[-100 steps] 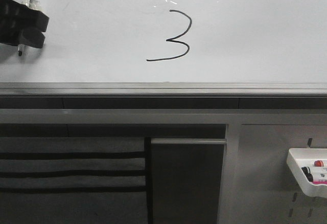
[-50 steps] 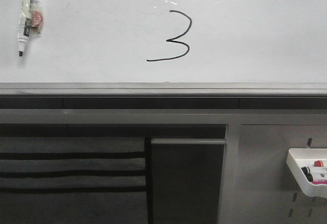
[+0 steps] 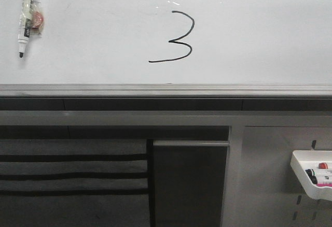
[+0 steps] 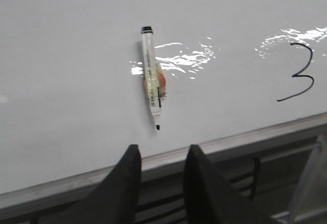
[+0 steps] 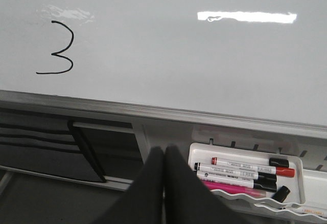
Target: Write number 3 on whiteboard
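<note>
A thin black number 3 (image 3: 179,36) with a long lower tail is drawn on the glossy whiteboard (image 3: 259,35). It also shows in the left wrist view (image 4: 301,73) and the right wrist view (image 5: 60,49). A white marker (image 3: 24,22) sticks to the board at the far left, tip down, seen too in the left wrist view (image 4: 152,78). My left gripper (image 4: 162,152) is open and empty, back from the board and below the marker. My right gripper (image 5: 164,155) is shut and empty, below the board's rail. Neither gripper shows in the front view.
The board's grey lower rail (image 3: 166,90) runs across the front view. A small white tray (image 5: 245,175) with several markers hangs below the board at the right, also in the front view (image 3: 313,174). Dark panels (image 3: 72,170) lie under the rail.
A few seconds ago my left gripper covered the marker at the board's far left. It has let go and drawn out of the front view; the marker stays on the board.
</note>
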Controlling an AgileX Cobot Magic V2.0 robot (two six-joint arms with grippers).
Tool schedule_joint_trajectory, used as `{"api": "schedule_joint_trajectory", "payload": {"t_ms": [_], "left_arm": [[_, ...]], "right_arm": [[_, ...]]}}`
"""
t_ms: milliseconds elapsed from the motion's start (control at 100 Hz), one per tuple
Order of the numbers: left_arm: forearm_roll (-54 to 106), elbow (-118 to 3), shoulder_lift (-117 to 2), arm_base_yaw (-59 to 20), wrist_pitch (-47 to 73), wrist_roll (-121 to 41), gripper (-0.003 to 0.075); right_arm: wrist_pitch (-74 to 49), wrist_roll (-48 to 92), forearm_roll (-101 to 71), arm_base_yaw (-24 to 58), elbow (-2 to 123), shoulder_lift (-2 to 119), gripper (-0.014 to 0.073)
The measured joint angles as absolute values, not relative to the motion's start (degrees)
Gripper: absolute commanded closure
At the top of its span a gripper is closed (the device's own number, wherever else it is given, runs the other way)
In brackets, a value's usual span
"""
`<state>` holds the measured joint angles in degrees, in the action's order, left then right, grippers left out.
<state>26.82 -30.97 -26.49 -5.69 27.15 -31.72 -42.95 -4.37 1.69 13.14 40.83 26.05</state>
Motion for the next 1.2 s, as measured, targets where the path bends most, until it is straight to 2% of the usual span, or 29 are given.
{"api": "schedule_joint_trajectory", "payload": {"t_ms": [490, 780, 1040, 1200], "left_arm": [[26.7, -27.6, -26.0, -7.6, 26.4, -31.7, 0.0738], [25.0, -23.1, -10.4, -7.3, 24.6, -31.6, 0.0738], [24.0, -14.4, -6.5, -7.2, 14.9, -31.3, 0.0738], [11.3, -8.2, -1.0, -7.2, 10.4, -17.2, 0.0738]], "right_arm": [[-43.2, -4.1, 1.8, 13.1, 40.5, 26.1, 0.0668], [-43.3, -4.1, 1.8, 13.1, 40.5, 26.1, 0.0668], [-43.3, -4.1, 1.9, 13.1, 40.5, 26.1, 0.0668], [-43.3, -4.1, 1.9, 13.1, 40.5, 26.1, 0.0668]]}}
